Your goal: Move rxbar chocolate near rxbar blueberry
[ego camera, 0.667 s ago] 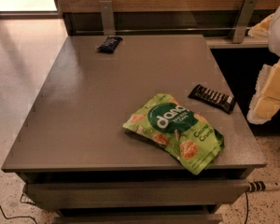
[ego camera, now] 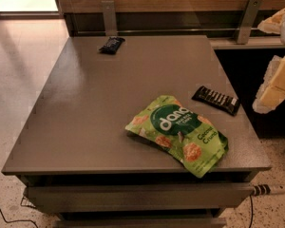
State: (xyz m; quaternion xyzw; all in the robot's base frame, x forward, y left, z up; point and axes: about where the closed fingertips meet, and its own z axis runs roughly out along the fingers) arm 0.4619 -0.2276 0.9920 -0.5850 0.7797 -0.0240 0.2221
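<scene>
Camera view, only view.
- Chocolate bar (ego camera: 216, 100): flat on table (ego camera: 85, 108), near right edge, just past upper right corner of green bag (ego camera: 179, 132), not touching it.
- Long axis diagonal: far-left end to near-right end, pale end toward table's right edge.
- Blueberry bar (ego camera: 111, 44): far left corner, well apart, diagonally across table.
- Gripper (ego camera: 274, 87): off table's right side, raised; spread.
- Chocolate bar lies picture-left of gripper, near.
- Judged next: reach in from right, pinch across short axis, carry toward far left.

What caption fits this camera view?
End effector hangs right of table; rxbar chocolate lies beside green bag, rxbar blueberry at far back edge.
</scene>
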